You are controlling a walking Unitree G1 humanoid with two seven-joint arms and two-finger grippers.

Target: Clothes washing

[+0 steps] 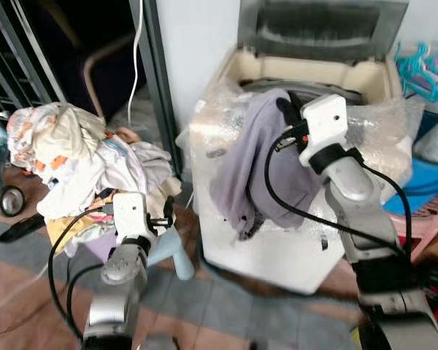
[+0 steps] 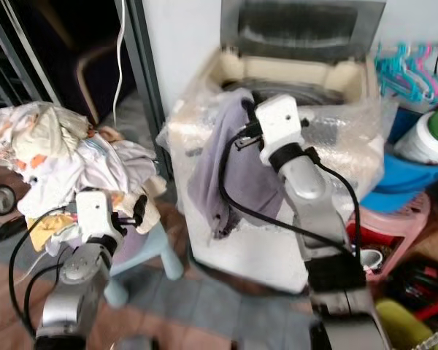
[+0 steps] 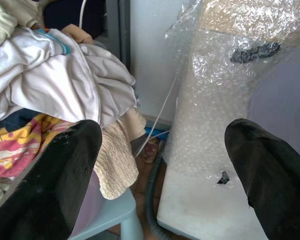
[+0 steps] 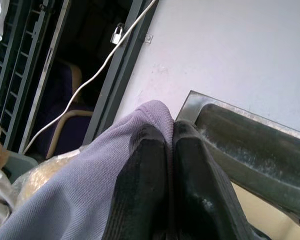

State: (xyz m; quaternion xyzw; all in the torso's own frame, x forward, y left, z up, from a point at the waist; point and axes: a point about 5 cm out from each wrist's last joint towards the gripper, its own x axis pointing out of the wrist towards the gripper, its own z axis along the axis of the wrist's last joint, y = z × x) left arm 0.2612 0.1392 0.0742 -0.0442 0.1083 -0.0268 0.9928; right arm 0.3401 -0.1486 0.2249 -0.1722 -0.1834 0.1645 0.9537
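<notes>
Grey garment (image 1: 259,164): soft, light, limp knit; right hand (image 4: 171,150) pinches its top fold over washing machine (image 1: 292,248). Left hand (image 3: 165,170) wide, empty.

We see a matt, fine-knit lavender-grey cloth garment (image 1: 257,157) draped over the white plastic washing machine (image 1: 277,255), whose body is wrapped in crinkly, shiny clear bubble wrap (image 3: 215,100). The heap of soft cotton clothes (image 1: 73,160) includes a ribbed cream knit (image 3: 115,160). Matt black rubbery fingers (image 4: 145,190) look faintly dusty.
</notes>
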